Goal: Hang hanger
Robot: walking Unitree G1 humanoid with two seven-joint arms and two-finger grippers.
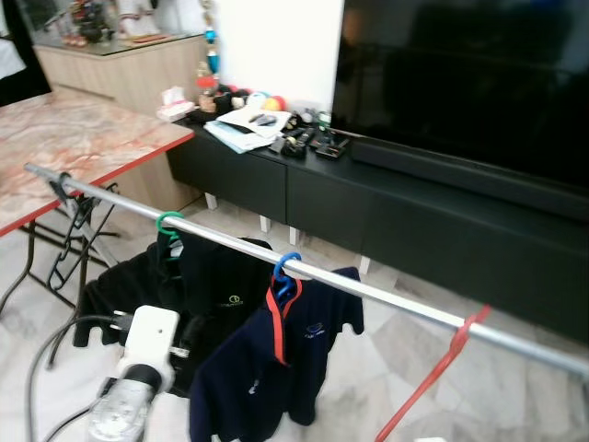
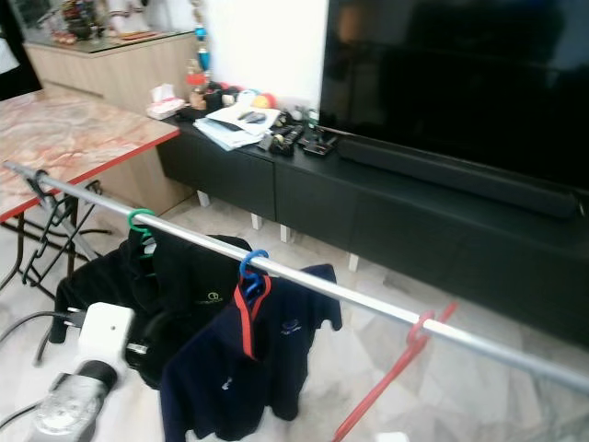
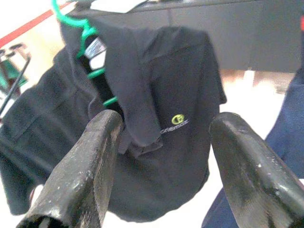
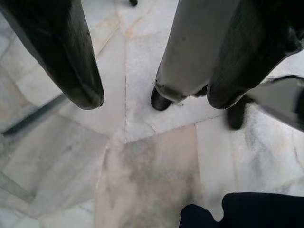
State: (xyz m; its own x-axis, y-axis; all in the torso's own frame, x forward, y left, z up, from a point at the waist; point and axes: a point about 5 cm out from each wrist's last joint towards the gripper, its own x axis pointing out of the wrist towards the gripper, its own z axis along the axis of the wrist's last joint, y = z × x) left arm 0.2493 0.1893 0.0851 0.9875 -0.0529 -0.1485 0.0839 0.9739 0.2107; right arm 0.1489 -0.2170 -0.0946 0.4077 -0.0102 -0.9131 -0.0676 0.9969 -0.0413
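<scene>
Pale marble floor (image 1: 386, 341), long black TV cabinet (image 1: 368, 207).

The rail (image 1: 368, 292) is smooth, shiny metal. A green plastic hanger (image 1: 168, 224) and a blue plastic hanger (image 1: 286, 269) carry matt cloth shirts, one black (image 3: 156, 118), one navy (image 1: 276, 359). The floor (image 4: 142, 161) is polished marble tile. The bench (image 1: 74, 138) has a glossy marble-look top. The left claw (image 3: 161, 166) has scuffed, dull black fingers (image 3: 85, 171).

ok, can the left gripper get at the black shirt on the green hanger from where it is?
Probably yes. The left gripper is open and points straight at the black shirt on the green hanger, with nothing between them.
</scene>
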